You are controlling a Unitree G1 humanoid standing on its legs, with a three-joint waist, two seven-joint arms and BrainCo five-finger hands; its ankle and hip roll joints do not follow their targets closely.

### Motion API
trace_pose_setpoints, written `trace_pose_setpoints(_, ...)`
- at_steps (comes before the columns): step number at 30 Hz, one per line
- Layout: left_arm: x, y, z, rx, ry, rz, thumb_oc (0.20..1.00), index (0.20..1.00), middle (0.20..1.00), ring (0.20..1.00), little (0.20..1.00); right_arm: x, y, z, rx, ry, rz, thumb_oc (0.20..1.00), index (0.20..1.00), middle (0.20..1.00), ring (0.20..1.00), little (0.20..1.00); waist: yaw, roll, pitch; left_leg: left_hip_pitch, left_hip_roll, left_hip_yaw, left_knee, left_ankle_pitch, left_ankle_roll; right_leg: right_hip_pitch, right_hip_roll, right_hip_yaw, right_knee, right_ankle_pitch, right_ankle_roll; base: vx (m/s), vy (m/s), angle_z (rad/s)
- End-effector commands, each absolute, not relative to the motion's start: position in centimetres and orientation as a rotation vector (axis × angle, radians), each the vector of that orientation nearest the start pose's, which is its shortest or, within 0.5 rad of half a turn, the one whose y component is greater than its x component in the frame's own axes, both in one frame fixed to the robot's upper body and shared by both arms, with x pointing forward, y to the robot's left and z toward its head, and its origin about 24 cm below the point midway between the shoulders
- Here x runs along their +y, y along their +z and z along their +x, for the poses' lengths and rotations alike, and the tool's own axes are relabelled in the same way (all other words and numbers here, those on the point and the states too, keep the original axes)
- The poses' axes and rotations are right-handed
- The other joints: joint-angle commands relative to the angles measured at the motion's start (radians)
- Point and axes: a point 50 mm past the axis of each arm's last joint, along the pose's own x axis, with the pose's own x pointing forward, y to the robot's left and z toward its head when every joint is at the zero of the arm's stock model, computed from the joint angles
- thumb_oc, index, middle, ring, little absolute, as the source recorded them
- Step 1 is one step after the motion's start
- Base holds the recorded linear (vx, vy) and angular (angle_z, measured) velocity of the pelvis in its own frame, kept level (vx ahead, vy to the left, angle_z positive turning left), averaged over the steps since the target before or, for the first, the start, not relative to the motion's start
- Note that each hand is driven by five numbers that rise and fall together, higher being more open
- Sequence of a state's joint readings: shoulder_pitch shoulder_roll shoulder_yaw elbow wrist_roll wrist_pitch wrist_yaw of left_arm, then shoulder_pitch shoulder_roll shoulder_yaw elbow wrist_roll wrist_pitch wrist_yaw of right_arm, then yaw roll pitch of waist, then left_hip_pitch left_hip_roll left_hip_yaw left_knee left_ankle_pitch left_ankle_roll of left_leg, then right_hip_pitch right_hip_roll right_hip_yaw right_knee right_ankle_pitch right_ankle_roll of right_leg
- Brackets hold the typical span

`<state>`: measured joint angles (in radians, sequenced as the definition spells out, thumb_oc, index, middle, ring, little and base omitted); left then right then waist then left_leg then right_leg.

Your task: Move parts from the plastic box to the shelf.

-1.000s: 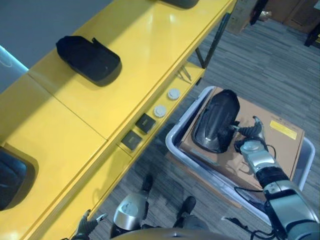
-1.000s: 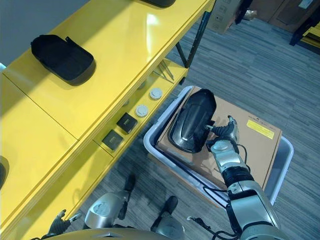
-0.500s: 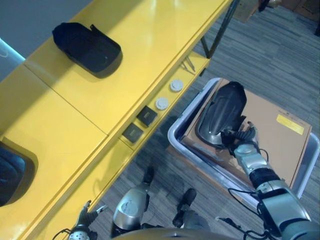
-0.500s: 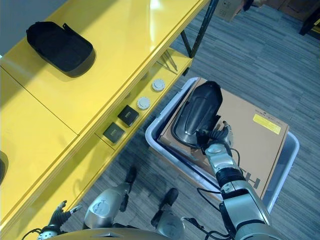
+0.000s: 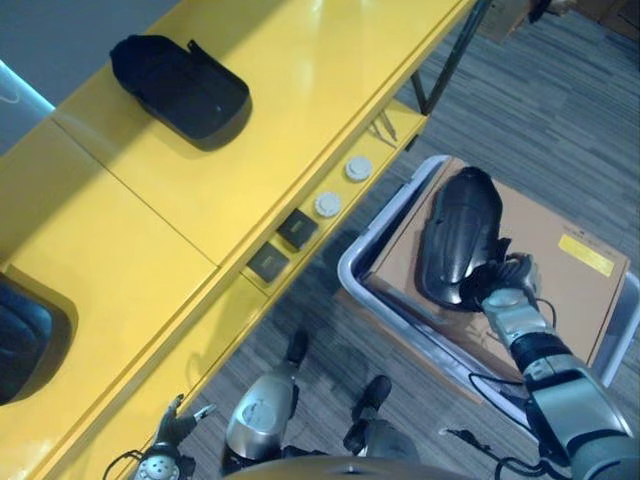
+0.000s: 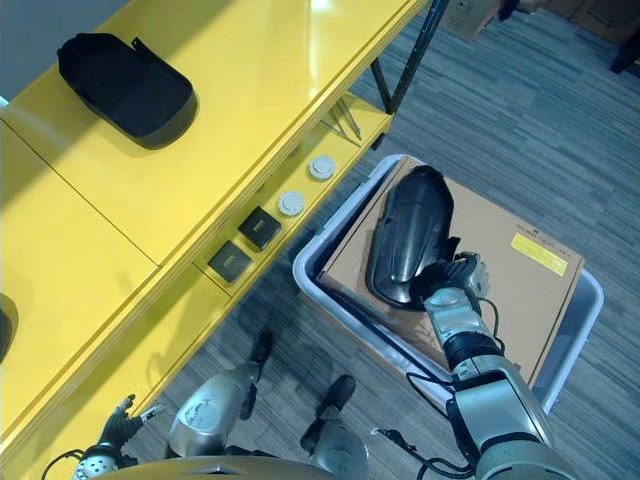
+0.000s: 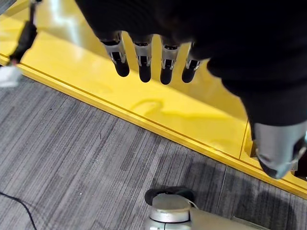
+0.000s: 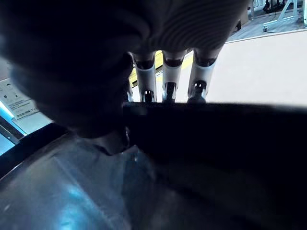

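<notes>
A long black moulded part (image 5: 460,235) lies on a brown cardboard sheet (image 5: 575,235) inside the grey plastic box (image 6: 300,272) on the floor. My right hand (image 5: 505,290) is at the part's near end, fingers (image 8: 169,76) hooked over its edge (image 8: 216,143) and shut on it. The yellow shelf (image 5: 300,90) runs along the left, with one black part (image 5: 180,85) on top and another (image 5: 20,340) at the near left edge. My left hand (image 5: 170,455) hangs low beside the shelf's front, fingers (image 7: 165,62) straight and holding nothing.
On the shelf's lower ledge lie two white discs (image 5: 358,168) (image 5: 327,204) and two dark square pieces (image 5: 296,229) (image 5: 266,263). A dark shelf leg (image 5: 450,55) stands beyond the box. Grey carpet surrounds the box.
My right hand has closed onto the near end of the black part, which has turned slightly on the cardboard. The view has shifted a little. My left hand stays low.
</notes>
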<state>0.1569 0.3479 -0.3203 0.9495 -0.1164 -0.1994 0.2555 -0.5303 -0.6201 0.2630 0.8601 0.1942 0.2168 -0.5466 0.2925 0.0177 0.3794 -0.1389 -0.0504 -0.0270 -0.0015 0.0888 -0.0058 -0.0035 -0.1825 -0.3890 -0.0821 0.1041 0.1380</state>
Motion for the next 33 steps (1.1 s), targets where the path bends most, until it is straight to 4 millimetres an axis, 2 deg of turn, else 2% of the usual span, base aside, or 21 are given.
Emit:
trace_pose_setpoints(1,25.3,-13.2,10.1,0.858,0.133,0.472,1.000,1.000,1.000,1.000,1.000,-32.1,4.5,31.2,0.412,-0.631,-0.663,0.200,0.200,0.200,0.200,0.200,0.026,0.016,-0.021,-0.054,0.010,-0.032,0.085,-0.092,-0.010,-0.053,-0.040,0.036,0.081,-0.025,0.061,0.00,0.000,0.00)
trace_pose_setpoints(9,25.2,-12.5,10.6,0.785,0.135,0.447,1.000,1.000,1.000,1.000,1.000,-32.4,4.1,30.6,0.411,-0.631,-0.640,0.200,0.200,0.200,0.200,0.200,0.027,0.003,-0.058,-0.022,0.019,-0.025,0.079,-0.100,-0.014,-0.024,-0.040,0.029,0.075,-0.029,0.062,0.01,-0.030,0.00)
trace_pose_setpoints(11,24.8,-11.3,12.3,0.680,0.122,0.394,1.000,1.000,1.000,1.000,1.000,-31.8,3.6,30.2,0.398,-0.628,-0.597,0.200,0.200,0.200,0.200,0.200,0.026,-0.004,-0.101,0.016,0.028,-0.014,0.059,-0.102,-0.017,0.007,-0.041,0.021,0.066,-0.031,0.064,0.05,-0.071,0.01)
trace_pose_setpoints(16,23.8,-8.8,15.2,0.533,0.060,0.288,1.000,1.000,1.000,1.000,1.000,-31.2,3.1,29.4,0.374,-0.637,-0.562,0.200,0.200,0.200,0.200,0.200,0.022,-0.010,-0.150,0.061,0.039,-0.002,0.038,-0.106,-0.019,0.038,-0.042,0.018,0.058,-0.031,0.067,0.05,-0.050,0.01)
trace_pose_setpoints(21,21.6,-4.3,19.0,0.352,-0.120,0.149,1.000,1.000,1.000,1.000,1.000,-30.2,1.9,27.9,0.371,-0.623,-0.533,0.200,0.200,0.200,0.200,0.200,0.010,-0.022,-0.206,0.110,0.054,0.017,0.030,-0.115,-0.017,0.075,-0.040,0.022,0.047,-0.031,0.063,0.07,-0.062,-0.02)
trace_pose_setpoints(24,20.6,-2.2,20.5,0.283,-0.208,0.114,1.000,1.000,1.000,1.000,1.000,-29.8,1.4,27.5,0.372,-0.611,-0.529,0.200,0.200,0.200,0.200,0.200,0.001,-0.026,-0.222,0.131,0.060,0.030,0.026,-0.117,-0.016,0.090,-0.036,0.028,0.044,-0.033,0.060,0.05,-0.061,-0.02)
trace_pose_setpoints(25,19.4,-0.8,21.9,0.247,-0.289,0.071,1.000,1.000,1.000,1.000,1.000,-29.4,1.0,27.3,0.374,-0.607,-0.516,0.200,0.200,0.200,0.200,0.200,-0.012,-0.029,-0.237,0.148,0.065,0.045,0.024,-0.119,-0.016,0.103,-0.032,0.035,0.039,-0.033,0.057,0.06,-0.071,-0.07)
trace_pose_setpoints(30,15.9,0.5,23.8,0.258,-0.436,-0.044,1.000,1.000,1.000,1.000,1.000,-28.4,0.4,27.4,0.378,-0.588,-0.497,0.200,0.200,0.200,0.200,0.200,-0.043,-0.035,-0.259,0.179,0.075,0.072,0.024,-0.129,-0.015,0.118,-0.025,0.057,0.033,-0.034,0.055,0.04,-0.043,-0.16)
trace_pose_setpoints(33,13.5,0.7,24.7,0.298,-0.501,-0.103,1.000,1.000,1.000,1.000,1.000,-27.8,0.2,27.6,0.377,-0.567,-0.490,0.200,0.200,0.200,0.200,0.200,-0.076,-0.036,-0.273,0.195,0.082,0.102,0.022,-0.133,-0.015,0.119,-0.019,0.079,0.030,-0.036,0.054,0.03,-0.017,-0.26)
